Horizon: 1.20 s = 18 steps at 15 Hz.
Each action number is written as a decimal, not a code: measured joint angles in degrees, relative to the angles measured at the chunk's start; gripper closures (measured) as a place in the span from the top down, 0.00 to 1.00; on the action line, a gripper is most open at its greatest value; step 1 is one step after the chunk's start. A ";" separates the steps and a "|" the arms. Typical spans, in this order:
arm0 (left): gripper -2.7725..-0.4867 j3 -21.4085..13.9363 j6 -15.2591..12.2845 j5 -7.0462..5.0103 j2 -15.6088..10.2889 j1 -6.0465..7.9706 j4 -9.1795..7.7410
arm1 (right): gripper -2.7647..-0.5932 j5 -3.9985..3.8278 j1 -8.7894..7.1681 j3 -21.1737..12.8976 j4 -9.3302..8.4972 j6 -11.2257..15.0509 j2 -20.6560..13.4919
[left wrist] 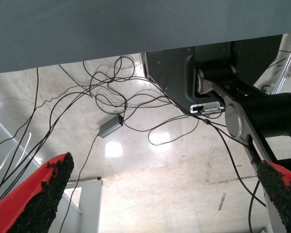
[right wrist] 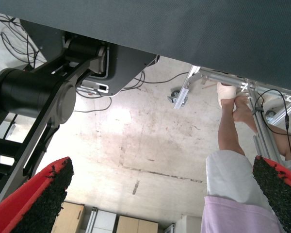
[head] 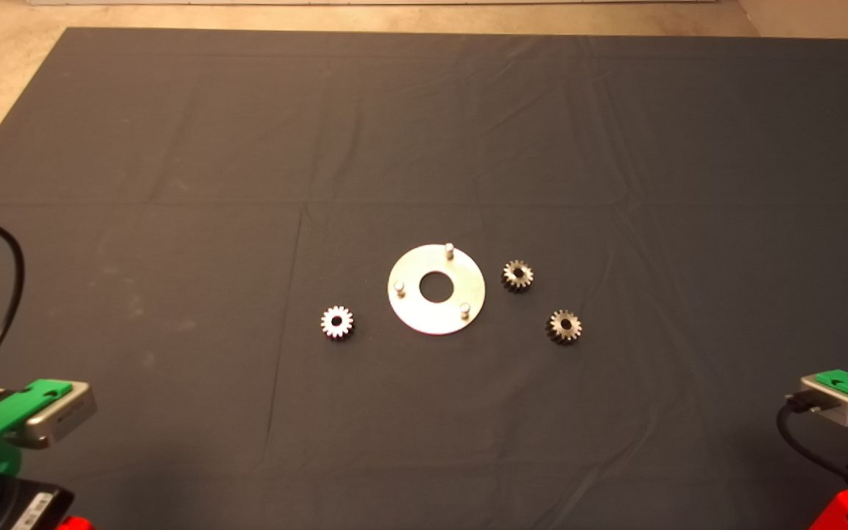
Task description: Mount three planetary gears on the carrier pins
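Logging what I have on the counter before any move: one carrier disc (head: 436, 288), flat and shiny with a large centre hole, lying near the middle of the dark mat (head: 424, 132). Three carrier pins stand upright round it, all bare: far pin (head: 450, 249), left pin (head: 398, 287), near-right pin (head: 465, 309). None carries a gear, so by my reading the task is not yet begun

Three planetary gears, all lying flat on the mat, centre holes up, which suits a straight drop onto a pin:
- gear one (head: 337, 322), left of the disc, apart from its rim, on the left arm's side
- gear two (head: 517, 275), just beside the disc's right rim, not touching as far as I can see
- gear three (head: 564, 326), further right and nearer me, apart from gear two

Left tool (left wrist: 160, 194): parked at the lower left edge of the head view, fingers spread wide, nothing between them; its camera looks under the counter at loose cables (left wrist: 111, 97) on the floor

Right tool (right wrist: 160, 194): parked at the lower right edge, fingers likewise apart and empty; a person's leg (right wrist: 230, 131) shows beyond

I judge gear one falls naturally to the left tool, the other two to the right
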<state>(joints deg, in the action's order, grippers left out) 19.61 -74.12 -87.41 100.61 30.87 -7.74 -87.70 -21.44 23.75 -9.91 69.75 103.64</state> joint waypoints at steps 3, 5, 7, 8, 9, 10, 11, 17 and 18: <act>0.99 0.00 0.00 0.00 1.05 0.00 0.00 | 1.00 -0.01 0.00 0.00 0.02 -0.02 -0.01; 0.99 0.00 0.02 0.00 1.46 0.00 0.00 | 1.00 -0.01 0.00 0.00 0.02 -0.02 -0.01; 0.99 0.01 0.70 0.00 1.49 0.00 0.41 | 1.00 0.00 0.00 0.00 0.02 -0.02 -0.01; 0.99 0.19 1.58 0.00 1.57 0.00 1.52 | 1.00 -0.01 0.00 0.00 0.02 -0.01 -0.01; 0.99 0.69 2.51 0.00 1.81 0.00 3.95 | 1.00 0.00 0.00 0.00 0.02 -0.02 -0.01; 0.99 1.81 3.44 0.00 2.35 0.00 7.05 | 1.00 -0.01 0.01 0.00 0.02 -0.02 -0.04; 0.99 3.86 4.40 -0.01 3.51 0.00 9.44 | 1.00 0.00 0.00 0.00 0.02 -0.02 -0.04; 0.99 10.20 1.82 3.86 15.74 -0.05 12.47 | 1.00 -0.12 0.02 0.00 0.02 0.00 -0.26; 0.99 10.89 1.30 3.73 16.40 -0.22 12.73 | 1.00 -0.22 0.00 0.00 0.02 0.00 -0.32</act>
<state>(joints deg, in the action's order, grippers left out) 30.50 -72.82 -83.68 117.01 30.65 4.99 -87.92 -21.44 23.75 -9.89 69.75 103.33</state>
